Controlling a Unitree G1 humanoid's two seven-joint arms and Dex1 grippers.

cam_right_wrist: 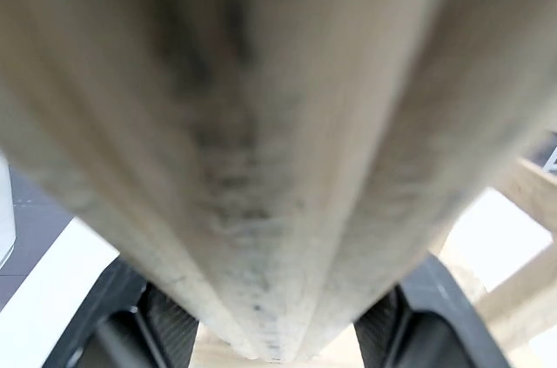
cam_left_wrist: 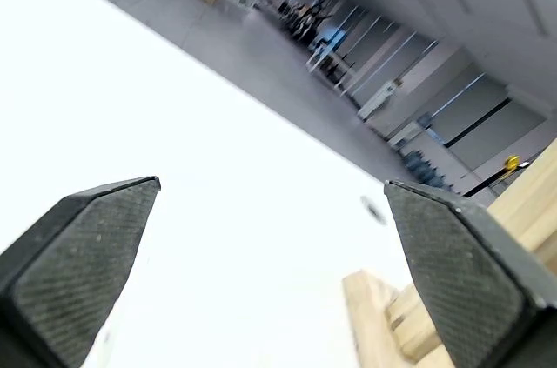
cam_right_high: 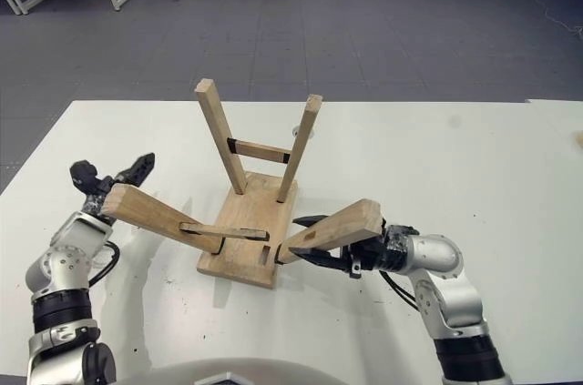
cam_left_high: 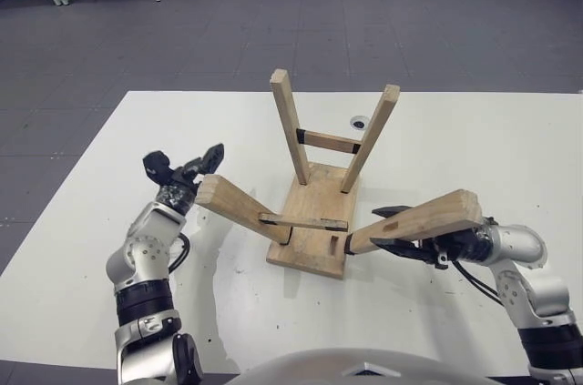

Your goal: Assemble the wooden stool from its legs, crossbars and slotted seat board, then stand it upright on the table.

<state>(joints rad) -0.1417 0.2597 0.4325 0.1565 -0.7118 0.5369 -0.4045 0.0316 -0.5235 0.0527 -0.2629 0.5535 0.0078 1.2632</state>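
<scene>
at desk (cam_left_high: 474, 139) centre, seat board (cam_left_high: 314, 253) inverted. right fingers (cam_left_high: 390, 211) clamp near right leg (cam_left_high: 428, 217); left fingers (cam_left_high: 212, 156) wide apart, empty, beside near left leg (cam_left_high: 232, 201). recommended: swing both legs upright together, keeping crossbar (cam_left_high: 305, 221) seated.

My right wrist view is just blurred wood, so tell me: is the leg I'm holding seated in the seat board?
Observer: The right gripper holds the near-right pale wooden leg tilted outward, lower end at the slotted wooden seat board; seated or not, I cannot tell.
Operator: Is the crossbar in it?
Observer: The near thin wooden crossbar sticks out from the near-left leg; its free end looks short of yours.
Operator: My other arm?
Observer: The left gripper is open beside that leg's top, gripping nothing.
</scene>
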